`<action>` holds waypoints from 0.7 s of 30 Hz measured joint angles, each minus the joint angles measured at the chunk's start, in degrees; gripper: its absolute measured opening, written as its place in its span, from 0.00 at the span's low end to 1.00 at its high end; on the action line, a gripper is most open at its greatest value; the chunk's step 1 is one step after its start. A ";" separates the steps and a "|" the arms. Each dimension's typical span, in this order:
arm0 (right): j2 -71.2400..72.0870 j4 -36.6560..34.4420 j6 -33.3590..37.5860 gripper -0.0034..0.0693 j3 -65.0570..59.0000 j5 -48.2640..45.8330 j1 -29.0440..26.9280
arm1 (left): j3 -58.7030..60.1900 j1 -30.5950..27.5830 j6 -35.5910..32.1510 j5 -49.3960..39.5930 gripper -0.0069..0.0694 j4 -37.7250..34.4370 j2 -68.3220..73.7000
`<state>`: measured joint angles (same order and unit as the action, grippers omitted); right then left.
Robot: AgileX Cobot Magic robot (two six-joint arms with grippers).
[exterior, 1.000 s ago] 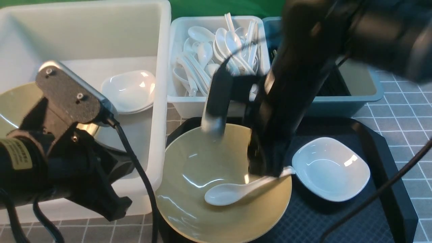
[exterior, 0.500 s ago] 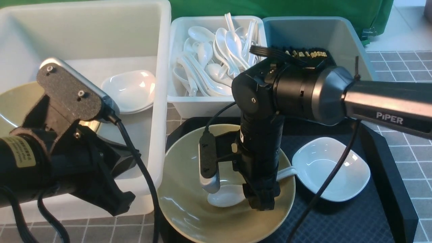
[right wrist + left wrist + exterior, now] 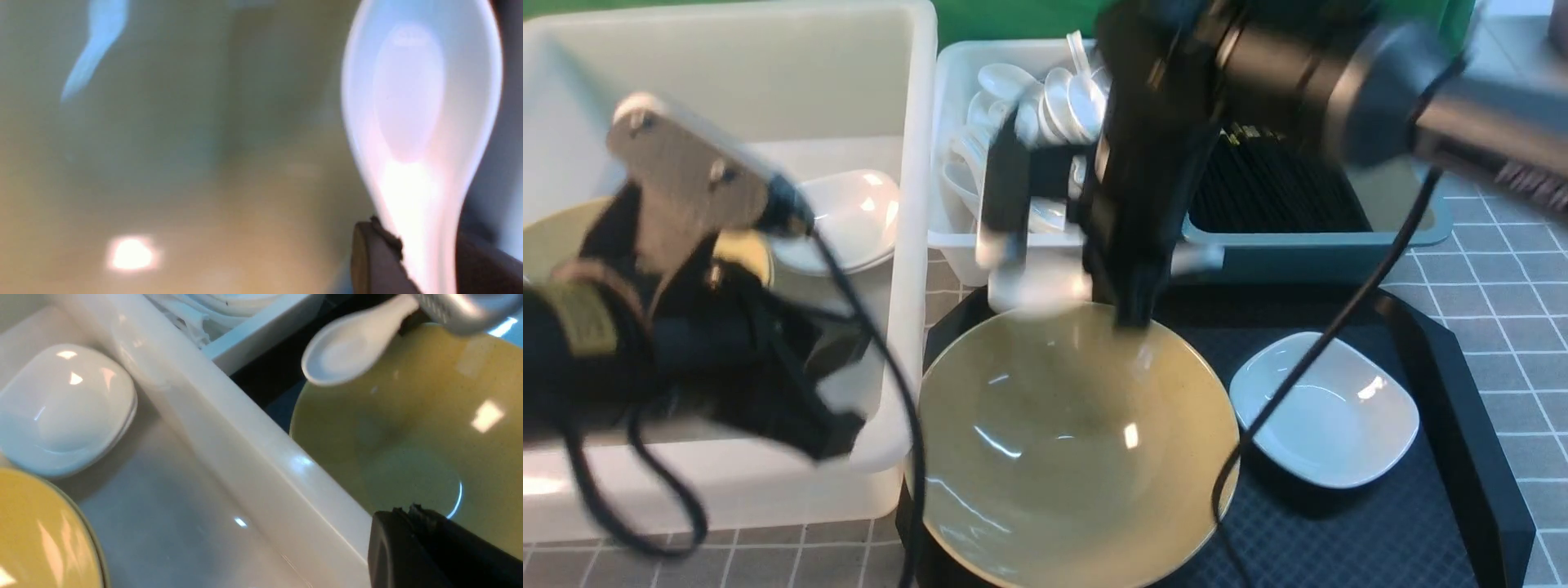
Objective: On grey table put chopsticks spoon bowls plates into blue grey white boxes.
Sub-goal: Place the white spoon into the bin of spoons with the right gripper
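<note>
My right fingers are clamped on the spoon handle, and the scoop hangs just above the tan bowl on the black tray. My left fingers are pressed together beside the white tub.

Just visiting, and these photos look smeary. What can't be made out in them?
- Right wrist view: the spoon handle's end runs off the frame edge.
- Front view: motion blur smears the right gripper; its jaws are unreadable.
- Front view: the right arm hides part of the chopsticks.
- Left wrist view: the left gripper is mostly cut off.
</note>
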<state>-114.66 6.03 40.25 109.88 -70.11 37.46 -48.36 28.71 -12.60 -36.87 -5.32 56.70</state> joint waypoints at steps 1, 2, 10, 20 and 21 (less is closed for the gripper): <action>0.20 0.19 -2.38 0.31 2.96 0.96 -1.57 | -3.65 -0.22 0.32 -0.80 0.08 0.85 2.59; 0.26 0.25 -5.44 0.31 5.14 3.29 -3.42 | -7.81 -1.04 0.48 -1.63 0.08 1.47 5.69; -1.41 0.46 -24.92 0.31 7.94 22.97 -9.38 | -27.51 -10.50 -2.97 -1.96 0.08 -3.73 22.58; -11.81 0.40 -40.71 0.51 7.94 47.70 -10.05 | -33.62 -12.45 -9.89 -5.73 0.08 -12.23 31.76; -12.56 0.40 -41.90 0.60 7.94 48.67 -10.05 | -33.62 -12.45 -10.17 -6.71 0.08 -12.11 32.00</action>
<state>-127.22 6.43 -1.65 117.81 -21.43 27.41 -81.98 16.26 -22.77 -43.59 -17.43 88.70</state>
